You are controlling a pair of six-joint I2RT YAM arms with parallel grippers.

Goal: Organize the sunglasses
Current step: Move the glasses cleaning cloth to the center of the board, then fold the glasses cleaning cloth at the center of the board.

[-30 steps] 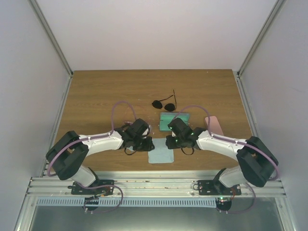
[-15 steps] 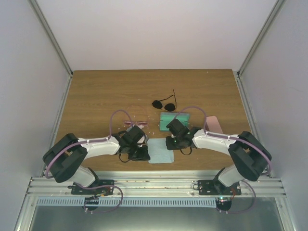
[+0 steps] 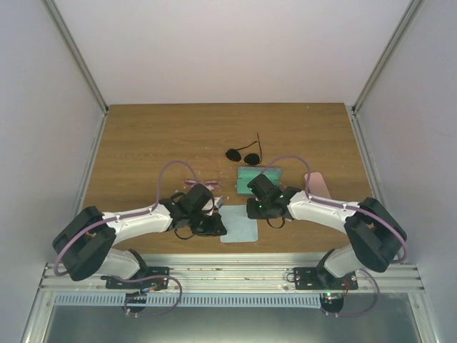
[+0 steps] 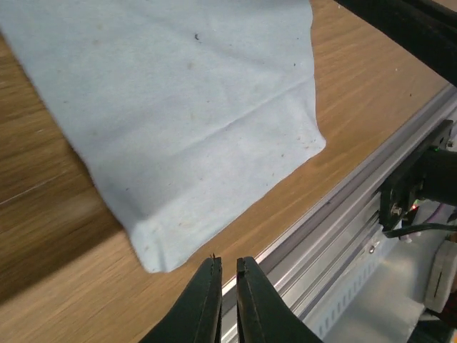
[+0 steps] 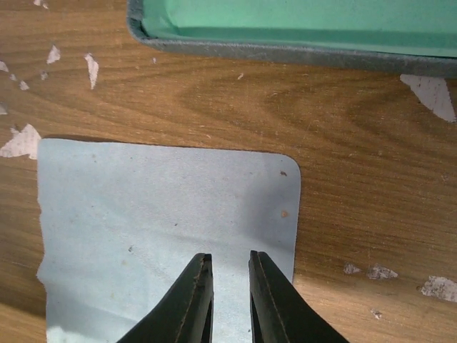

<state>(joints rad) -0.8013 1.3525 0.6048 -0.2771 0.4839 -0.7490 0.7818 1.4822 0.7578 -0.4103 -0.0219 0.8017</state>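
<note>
1. The left gripper (image 4: 227,261) has its fingers almost together, with only a slit between them. It holds nothing and sits just off a corner of the light blue cloth (image 4: 193,107).
2. The right gripper (image 5: 227,256) has its fingers narrowly apart and empty. It is over the same cloth, near the green-lined case (image 5: 300,21).
3. The black sunglasses (image 3: 243,155) lie beyond the case. The pink sunglasses (image 3: 201,181) lie just behind the left wrist.

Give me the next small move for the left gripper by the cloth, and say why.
Probably open the left gripper a little and ease it forward over the near corner of the light blue cloth. Its jaws stand almost shut and empty just short of that corner, so they cannot pinch it as they are. The black sunglasses and pink sunglasses lie farther back, ungripped.
</note>
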